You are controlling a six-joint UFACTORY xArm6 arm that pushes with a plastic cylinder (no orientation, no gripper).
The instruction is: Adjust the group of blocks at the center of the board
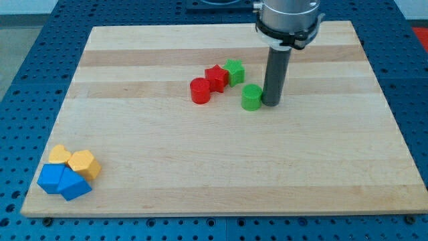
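Observation:
A group of blocks sits near the board's middle, toward the view's top. A red cylinder (200, 90) is at its left. A red star (216, 77) touches it. A green star (234, 71) sits right of the red star. A green cylinder (251, 97) lies a little apart, lower right. My tip (272, 102) rests on the board just right of the green cylinder, touching or nearly touching it.
At the view's bottom left corner of the wooden board (221, 174) sit two yellow blocks (60, 155) (84, 163) and two blue blocks (50, 178) (73, 186), packed together. The board lies on a blue perforated table (27, 80).

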